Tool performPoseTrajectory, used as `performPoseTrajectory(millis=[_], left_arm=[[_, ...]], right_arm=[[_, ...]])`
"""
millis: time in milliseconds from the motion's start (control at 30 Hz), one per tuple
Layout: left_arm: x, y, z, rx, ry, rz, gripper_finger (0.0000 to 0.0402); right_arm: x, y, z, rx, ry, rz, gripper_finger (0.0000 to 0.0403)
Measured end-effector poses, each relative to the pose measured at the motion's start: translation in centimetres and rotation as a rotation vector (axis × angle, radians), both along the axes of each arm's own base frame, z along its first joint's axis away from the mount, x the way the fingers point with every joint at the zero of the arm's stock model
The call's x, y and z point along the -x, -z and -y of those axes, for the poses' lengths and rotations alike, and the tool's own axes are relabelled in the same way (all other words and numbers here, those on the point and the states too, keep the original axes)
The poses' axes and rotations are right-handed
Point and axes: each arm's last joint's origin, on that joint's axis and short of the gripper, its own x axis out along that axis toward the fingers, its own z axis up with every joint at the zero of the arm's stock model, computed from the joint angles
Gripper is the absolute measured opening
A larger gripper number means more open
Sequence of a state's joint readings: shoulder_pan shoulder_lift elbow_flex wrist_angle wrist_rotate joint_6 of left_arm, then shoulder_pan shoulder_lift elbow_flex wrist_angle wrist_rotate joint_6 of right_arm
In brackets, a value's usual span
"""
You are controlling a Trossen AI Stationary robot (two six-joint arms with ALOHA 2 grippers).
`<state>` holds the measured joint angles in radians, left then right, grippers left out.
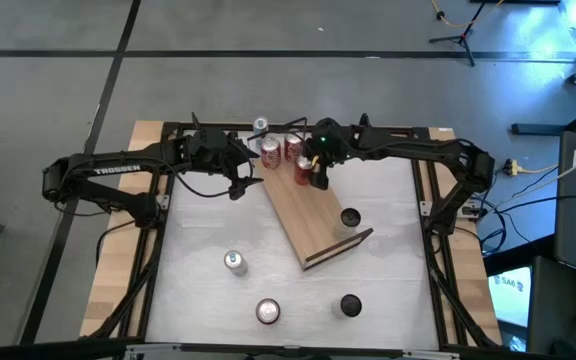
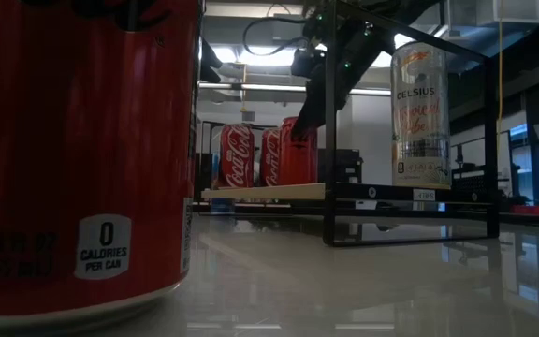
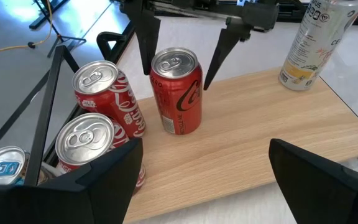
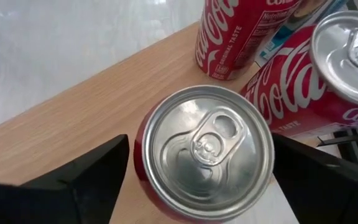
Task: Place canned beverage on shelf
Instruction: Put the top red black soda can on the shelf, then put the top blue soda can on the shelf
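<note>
The red can [image 3: 178,92] stands upright on the shelf [image 3: 260,134], beside two other red cans [image 3: 98,118]. The right gripper [image 1: 315,170] sits open around it, not squeezing, probably letting go. The left gripper [image 1: 236,184] waits open nearby.

Glossy red metal can [image 4: 207,146] with brushed silver lid sits on the matt light-wood shelf [image 3: 260,137]; tabletop [image 1: 208,225] gleams white.

I see even, bright overhead light. The glossy worktop [image 2: 363,281] mirrors ceiling glow in my low view, where the nearest red can [image 2: 78,150] looms blurred. Wrist views stay sharp; shadows soft.
</note>
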<state>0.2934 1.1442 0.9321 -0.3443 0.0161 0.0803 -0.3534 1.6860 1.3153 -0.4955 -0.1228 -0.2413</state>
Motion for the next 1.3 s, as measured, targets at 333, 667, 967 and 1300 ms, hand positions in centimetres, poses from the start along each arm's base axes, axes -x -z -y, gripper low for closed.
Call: performPoseTrajectory(millis=[333,667,967,1300], left_arm=[[0.0,0.0,0.0,-0.001,-0.001,0.000,0.0338],[-0.2,-1.4,-1.6,-0.124,-0.174,0.123,0.0338],[2.0,-2.3,-6.8,-0.134,-0.272,0.225,0.0338],[5.5,-2.0,-12.4,-0.187,-0.341,0.230,0.0338]], right_arm=[[0.6,-4.2,-0.1,0.009,0.027,-0.080,0.0370],[1.5,-8.3,-0.2,0.048,0.067,-0.131,0.0370],[0.9,-9.4,0.0,0.082,0.074,-0.036,0.0370],[0.8,-9.6,0.1,0.088,0.075,-0.016,0.0370]])
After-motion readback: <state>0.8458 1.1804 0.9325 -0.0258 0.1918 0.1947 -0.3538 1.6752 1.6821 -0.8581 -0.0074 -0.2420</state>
